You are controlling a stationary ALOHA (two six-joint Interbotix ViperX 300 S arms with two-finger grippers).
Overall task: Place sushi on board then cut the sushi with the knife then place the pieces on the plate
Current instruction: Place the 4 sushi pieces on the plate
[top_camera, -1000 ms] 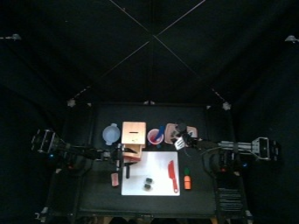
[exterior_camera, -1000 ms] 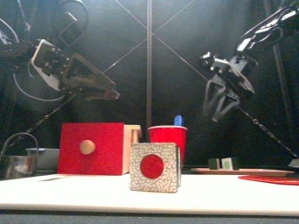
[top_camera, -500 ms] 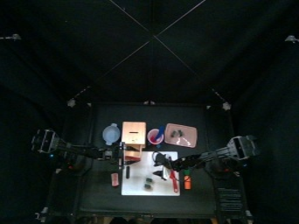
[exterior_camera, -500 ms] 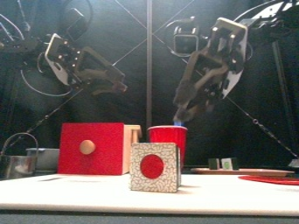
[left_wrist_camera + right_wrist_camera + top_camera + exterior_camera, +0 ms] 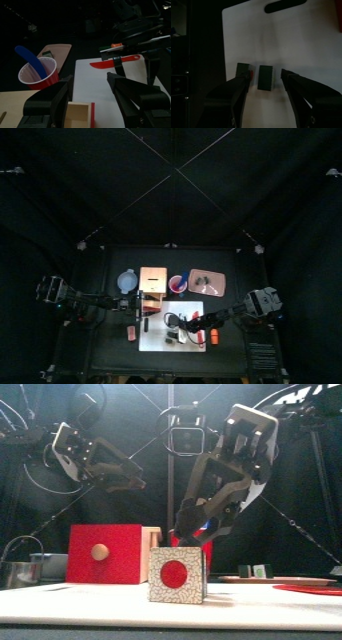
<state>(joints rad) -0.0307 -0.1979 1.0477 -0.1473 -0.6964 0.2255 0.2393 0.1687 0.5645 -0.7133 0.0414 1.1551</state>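
Right gripper (image 5: pixel 264 74) is hanging over the white cutting board (image 5: pixel 304 45) with its jaws spread apart and clamped on nothing. In the front view its tips are showing above the toy, not down around it. Straight ahead of it, centred in the gap, one dark green sushi block (image 5: pixel 264 80) is lying on the board. Its long axis is running in line with the jaws, so they are bracketing its narrow width. A second block (image 5: pixel 241 70) is sitting just outside one jaw tip, apart from the first, and looks the likeliest thing to get nudged on a descent. On the gripper's other side the red knife (image 5: pixel 100 65) is lying on the board. Left gripper (image 5: pixel 90 82), also open and empty, is hovering farther from the blocks, by the wooden box (image 5: pixel 77 112), so the right arm is the nearer one. Beyond the board's back edge, well away from the gripper, the pink tray (image 5: pixel 207 281) is lying.
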